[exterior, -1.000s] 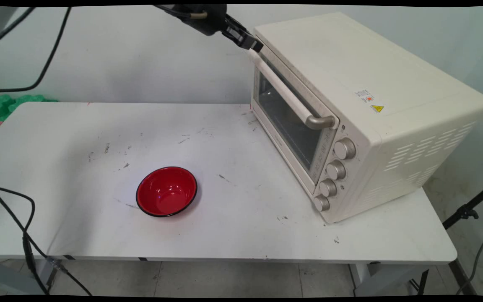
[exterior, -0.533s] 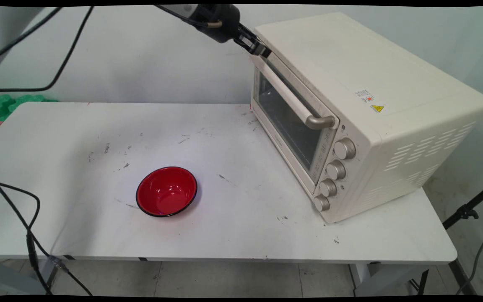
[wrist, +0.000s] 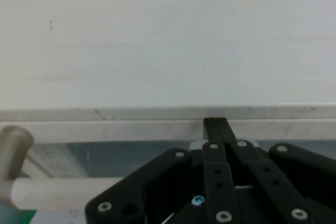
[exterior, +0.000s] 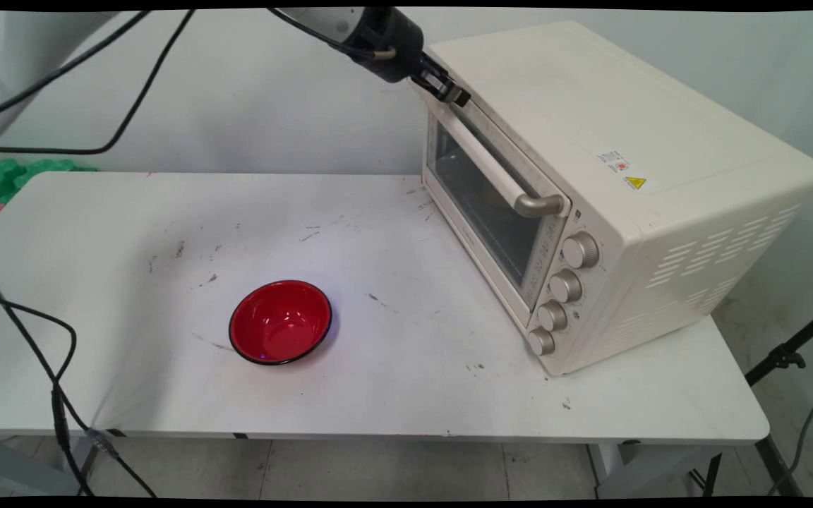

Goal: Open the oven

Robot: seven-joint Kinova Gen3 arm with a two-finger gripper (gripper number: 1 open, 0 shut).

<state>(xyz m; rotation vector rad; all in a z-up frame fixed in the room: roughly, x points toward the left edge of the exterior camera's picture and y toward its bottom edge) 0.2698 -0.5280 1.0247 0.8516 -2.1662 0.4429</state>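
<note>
The gripper (exterior: 454,94) hangs at the far upper left corner of the cream toaster oven (exterior: 660,141), its fingers pressed together with no gap, tips right at the top edge of the oven door (exterior: 484,190) where door meets oven top; in the hand view the gripper (wrist: 215,123) shows the same closed pair against that seam, with the door glass and the handle (wrist: 52,192) below it, though whether the tips actually touch the door I cannot tell; going from the left of the scene, black cables (exterior: 32,339) hang down past the table's near left corner, and a green and red object (exterior: 4,176) lies beyond the table's (exterior: 131,395) far left edge, only partly in view; a red bowl (exterior: 280,322) with a dark rim sits upright left of centre, well apart from both the gripper and the oven, with bare scuffed tabletop all round it; the oven stands on the right part of the table, turned at an angle, door shut, its bar handle (exterior: 491,166) running across the door and four knobs (exterior: 565,286) down the near side of the front; its right end reaches close to the table's right edge; the oven's inside is hard to make out through the glass.
</note>
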